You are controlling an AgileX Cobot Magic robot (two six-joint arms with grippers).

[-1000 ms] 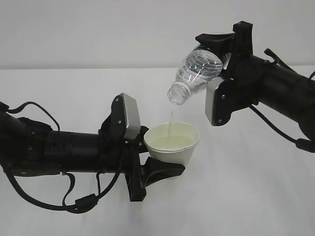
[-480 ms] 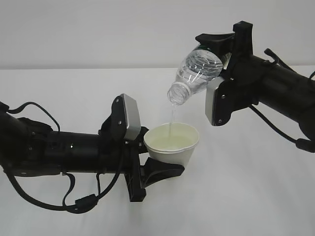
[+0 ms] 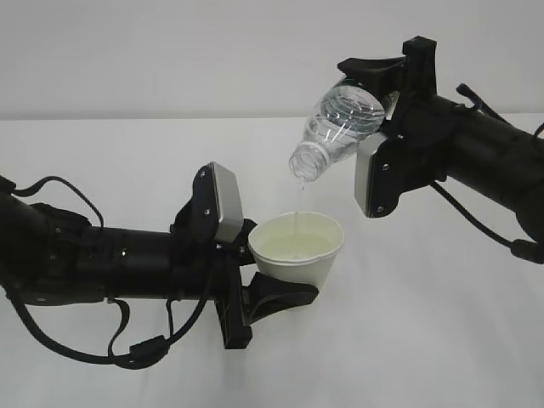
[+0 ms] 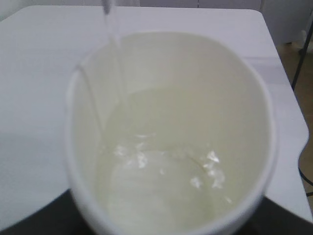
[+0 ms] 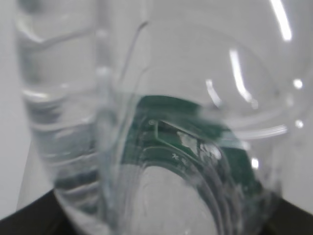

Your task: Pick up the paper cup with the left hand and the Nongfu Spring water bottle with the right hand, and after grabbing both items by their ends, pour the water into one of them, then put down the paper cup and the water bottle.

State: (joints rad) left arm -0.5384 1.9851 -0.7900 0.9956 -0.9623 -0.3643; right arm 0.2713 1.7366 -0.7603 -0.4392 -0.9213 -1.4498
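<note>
My left gripper point(image 3: 285, 285) is shut on the lower part of the white paper cup point(image 3: 297, 255) and holds it upright above the table. In the left wrist view the cup point(image 4: 244, 98) fills the frame, with water point(image 4: 166, 166) pooled inside and a thin stream point(image 4: 113, 34) falling in at its far left wall. Above and to the right, my right gripper point(image 3: 378, 98) is shut on the base end of the clear Nongfu Spring water bottle point(image 3: 340, 127). The bottle tilts mouth-down to the left over the cup. Its green label point(image 5: 195, 142) shows in the right wrist view.
Below both arms lies a plain white table point(image 3: 425, 340), with a pale wall behind it. Black cables point(image 3: 127, 348) loop under the left arm close to the tabletop. A cable point(image 3: 476, 221) also hangs beneath the right arm.
The stream from the bottle mouth into the cup has thinned to a faint trickle. Neither arm, the cup nor the bottle has moved.
</note>
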